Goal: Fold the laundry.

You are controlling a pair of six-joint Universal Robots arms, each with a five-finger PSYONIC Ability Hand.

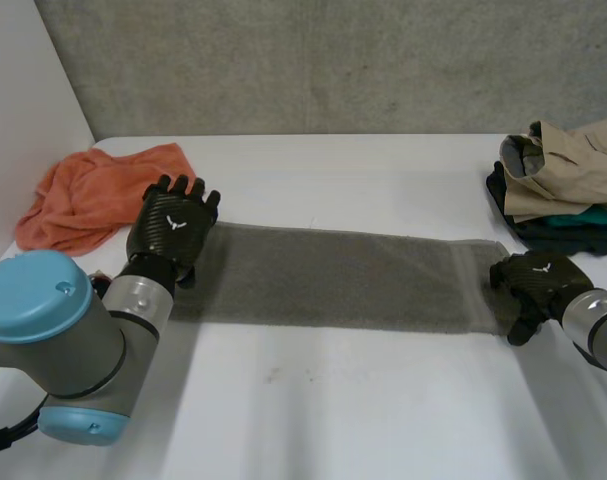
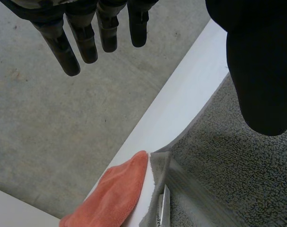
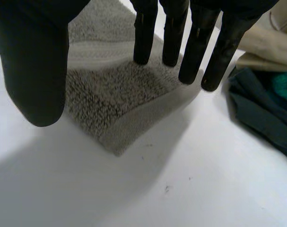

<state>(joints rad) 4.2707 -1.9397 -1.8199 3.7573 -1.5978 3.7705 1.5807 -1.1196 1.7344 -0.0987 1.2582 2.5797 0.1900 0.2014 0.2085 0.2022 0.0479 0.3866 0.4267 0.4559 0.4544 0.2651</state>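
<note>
Presently the grey towel [image 1: 333,278] is lying flat along the desk [image 1: 333,400]. The left robot hand [image 1: 173,225] and right robot hand [image 1: 536,278] are sitting at its ends, fingers straight, gripping nothing. Likely risk: one end slipping and skewing the fold.

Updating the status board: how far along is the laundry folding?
Done: long grey terry towel lies flat as a strip. In hand: left hand and right hand, both open, at its opposite ends. Left: end-to-end fold, then crumpled orange cloth.
</note>
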